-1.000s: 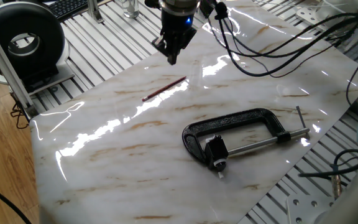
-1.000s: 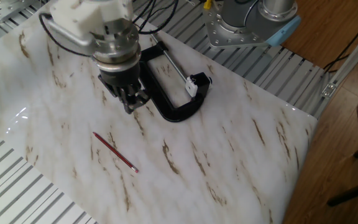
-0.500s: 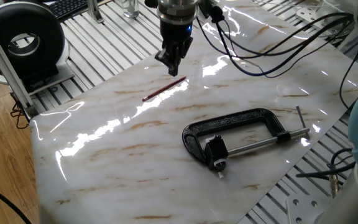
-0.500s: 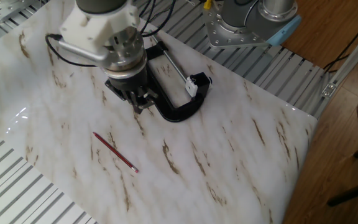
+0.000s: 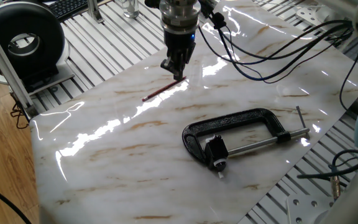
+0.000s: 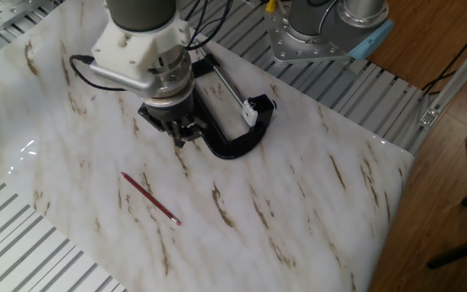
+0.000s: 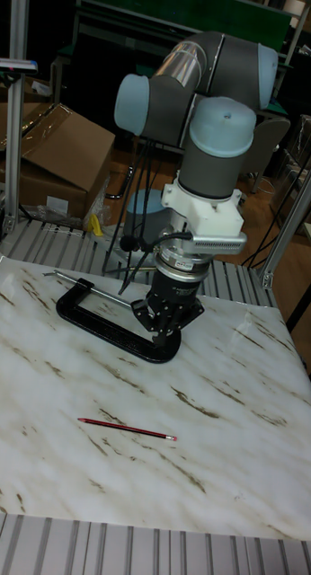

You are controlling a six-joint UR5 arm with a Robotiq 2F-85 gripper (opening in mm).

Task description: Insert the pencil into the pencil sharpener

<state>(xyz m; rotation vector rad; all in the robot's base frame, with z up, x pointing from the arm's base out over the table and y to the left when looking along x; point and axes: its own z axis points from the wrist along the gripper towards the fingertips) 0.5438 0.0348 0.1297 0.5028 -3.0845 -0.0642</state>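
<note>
— Claw [image 6: 181,135] state? Holding anything?
— Empty, tips close together; closed. Hangs above the table [image 6: 314,203].
— Pencil [image 6: 150,198]?
— Flat on the marble, untouched, well apart from the sharpener [image 5: 215,151], clamped in the clamp [image 5: 238,127], presumably for steadiness.

one fixed view: high, looks down across the marble worktop [image 5: 104,162], clamp [image 5: 241,134] near | the other fixed view: high, from the opposite side, robot base behind | tall fixed view: lower, nearer, faces the arm frontally | shared: worktop, clamp, pencil [image 7: 127,429]
</note>
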